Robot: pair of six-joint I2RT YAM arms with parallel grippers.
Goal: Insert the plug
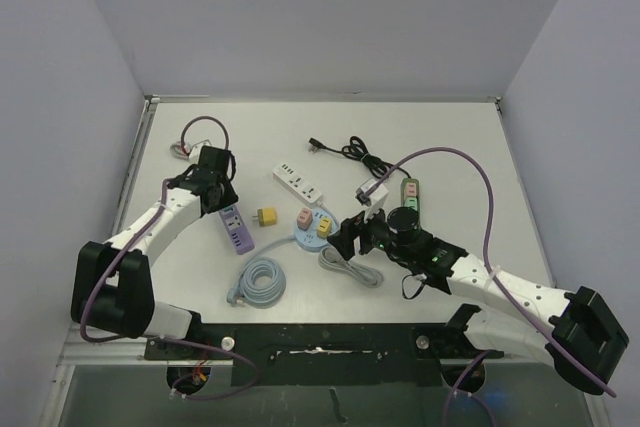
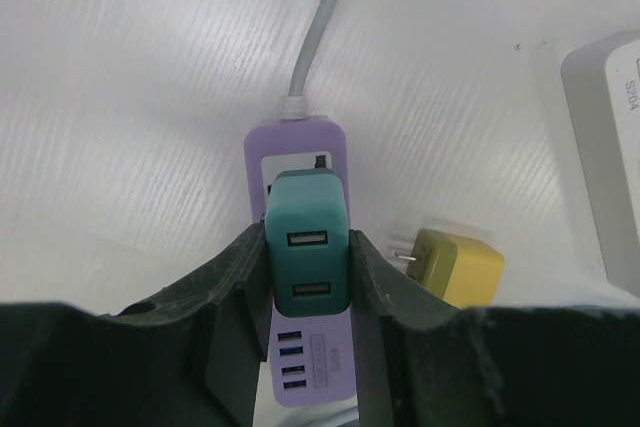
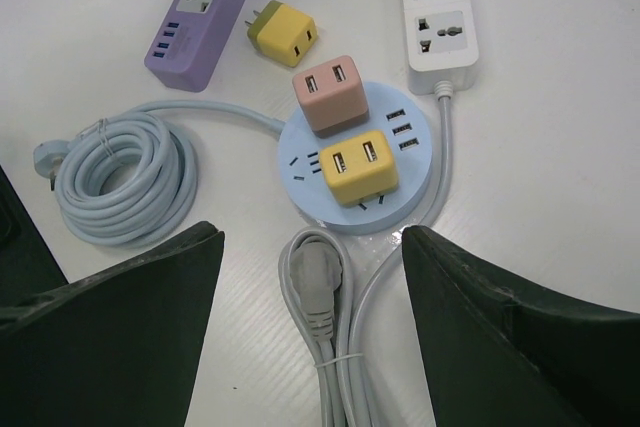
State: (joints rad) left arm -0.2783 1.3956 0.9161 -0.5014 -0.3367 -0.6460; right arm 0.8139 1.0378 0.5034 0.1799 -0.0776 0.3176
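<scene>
Teal plug [image 2: 307, 252] is sitting clamped in the left gripper [image 2: 307, 269], over the purple strip [image 2: 295, 137] near the left edge of the table [image 1: 450, 137]. Right gripper [image 3: 312, 247] is hanging with its jaws apart.

Risk: a tilted push could be missing the slots and shoving the strip. The prongs are hidden, so seating depth is unclear.

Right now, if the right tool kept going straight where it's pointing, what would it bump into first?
Probably the yellow plug sitting just ahead of the fingers of the open right tool. The round light-blue socket hub sits under it. Depth is hard to judge.
</scene>
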